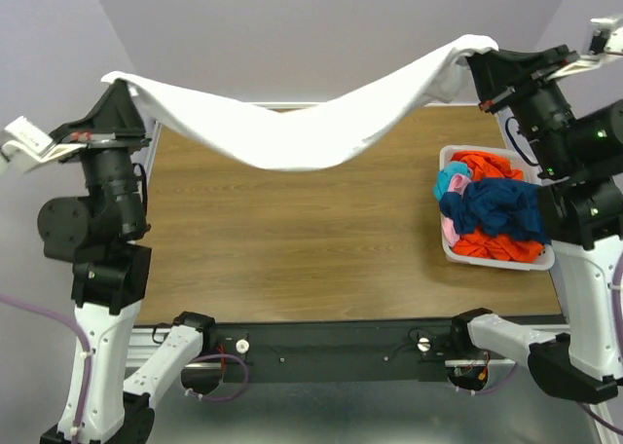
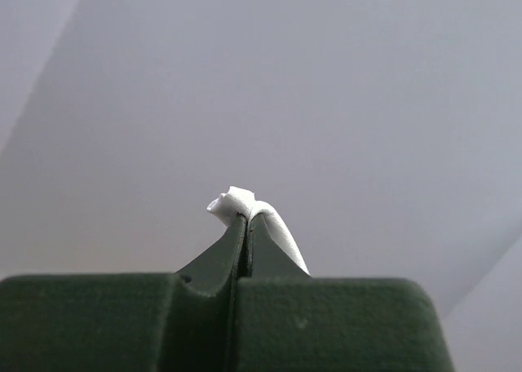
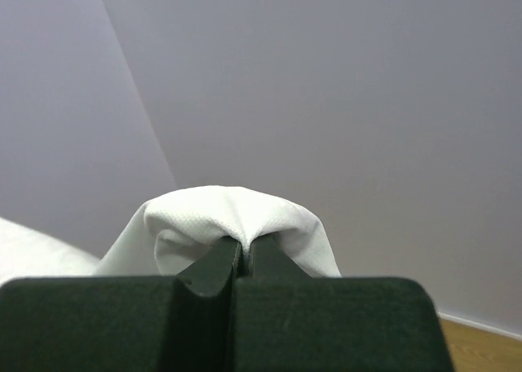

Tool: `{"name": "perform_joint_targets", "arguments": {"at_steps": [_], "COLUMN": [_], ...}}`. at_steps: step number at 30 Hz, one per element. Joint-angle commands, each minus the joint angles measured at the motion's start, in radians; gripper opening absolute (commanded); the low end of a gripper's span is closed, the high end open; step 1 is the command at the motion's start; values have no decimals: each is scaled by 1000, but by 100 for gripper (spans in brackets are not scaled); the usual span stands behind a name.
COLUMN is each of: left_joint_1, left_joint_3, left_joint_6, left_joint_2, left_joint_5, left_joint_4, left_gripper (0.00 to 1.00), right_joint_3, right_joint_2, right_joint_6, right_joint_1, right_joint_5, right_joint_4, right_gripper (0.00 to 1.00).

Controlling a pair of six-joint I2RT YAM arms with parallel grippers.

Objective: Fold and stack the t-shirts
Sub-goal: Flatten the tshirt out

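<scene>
A plain white t-shirt (image 1: 302, 132) hangs stretched in the air between my two grippers, sagging in the middle above the far part of the wooden table (image 1: 292, 240). My left gripper (image 1: 125, 86) is raised at the far left and is shut on one end of it; the left wrist view shows a pinch of white cloth (image 2: 245, 207) at its fingertips. My right gripper (image 1: 474, 62) is raised at the far right and is shut on the other end, with white cloth (image 3: 236, 217) draped over its fingertips. Orange, dark blue, pink and teal shirts (image 1: 492, 210) lie bunched in a bin.
The white plastic bin (image 1: 451, 252) stands at the table's right side, close to my right arm. A black rail (image 1: 331, 347) with the arm bases runs along the near edge. Grey walls stand behind the table.
</scene>
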Motion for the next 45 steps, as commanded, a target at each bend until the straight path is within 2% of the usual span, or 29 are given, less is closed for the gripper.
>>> {"name": "perform_joint_targets", "arguments": {"at_steps": [1, 5, 6, 9, 12, 15, 24, 29, 33, 36, 38, 41, 43, 44, 45], "left_joint_1": [7, 18, 32, 116, 185, 193, 207, 207, 208, 211, 213, 276, 281, 282, 281], "left_joint_3": [-18, -107, -113, -139, -165, -237, -294, -237, -190, -103, -55, 12, 114, 146, 181], "left_joint_6": [15, -42, -53, -84, -87, -79, -99, -105, -55, -27, -2, 8, 13, 11, -4], "left_joint_2": [-21, 42, 90, 184, 226, 241, 195, 115, 92, 192, 319, 560, 685, 792, 831], "left_joint_5": [-235, -323, -314, -225, -127, -67, -105, -149, -165, -165, -171, -130, -56, -36, 8], "left_joint_4": [-155, -219, -260, -291, -276, -230, -257, -302, -236, -232, -209, -198, -259, -291, -319], "left_gripper": [0, 0, 0, 0, 0, 0, 0, 0, 0, 0, 0, 0, 0, 18, 33], "right_joint_3": [-24, -74, -81, -102, -133, -174, -280, -328, -343, -367, -409, -469, -489, -492, -493], "right_joint_2": [12, 69, 84, 145, 184, 193, 136, 35, -12, -13, 3, 90, 205, 248, 286], "right_joint_6": [19, 24, 25, 21, 16, 22, 42, 45, 42, 34, 28, 24, 30, 30, 34], "right_joint_1": [-2, -2, -2, -6, -14, -14, -16, -16, -16, -17, -16, -17, -20, -22, -23], "right_joint_5": [132, 296, 367, 422, 409, 396, 412, 328, 242, 205, 205, 229, 232, 231, 237], "right_joint_4": [-142, -188, -194, -211, -215, -214, -215, -223, -244, -266, -274, -277, -275, -275, -275], "right_gripper": [1, 1, 1, 1, 2, 3, 3, 4, 6, 7, 9, 12, 17, 23, 45]}}
